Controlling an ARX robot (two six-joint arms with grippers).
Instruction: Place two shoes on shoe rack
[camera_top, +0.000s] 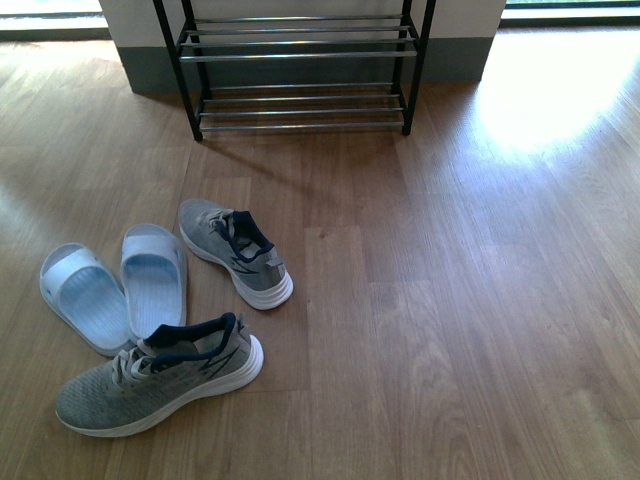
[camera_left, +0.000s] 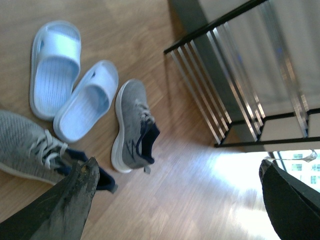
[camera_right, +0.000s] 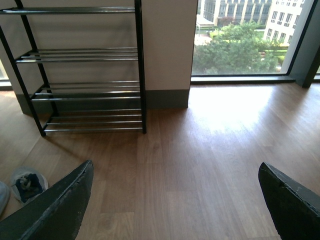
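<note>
While no shoe sits on it, shoe rack (camera_top: 300, 55): stands at the far edge of the floor (camera_top: 450, 300), against the wall, rod shelves facing the robot.
Pale blue slides (camera_top: 155, 278): side by side on the left part of the floor, toes roughly away from the robot, heel ends against the near sneaker.
Near sneaker (camera_top: 160, 375): closest to the robot, with its long axis crosswise, toe to the left and heel to the right.
Far sneaker (camera_top: 235, 250): just right of the slides, between near sneaker and rack, lying on a slant with its toe toward the rack and leftward and its heel toward the robot.
Left gripper (camera_left: 175, 200): fingers (camera_left: 70, 205) spread wide with nothing between them. Its wrist view takes in all four shoes, and the near sneaker's navy collar is right by one fingertip.
Right gripper (camera_right: 175, 205): spread wide and empty, looking at the rack and the floor before it. Only a sneaker and a bit of a second shoe show at the margin of its view.
Nearer arm: the left, by my judgement, since every shoe lies left of the floor's middle.
Relation that counts: the near sneaker lies just ahead of the left fingers, so they would likely need to straddle its narrow width, across the toe-to-heel line.
Risk: the slides crowd its far side, leaving little room for a finger there.
</note>
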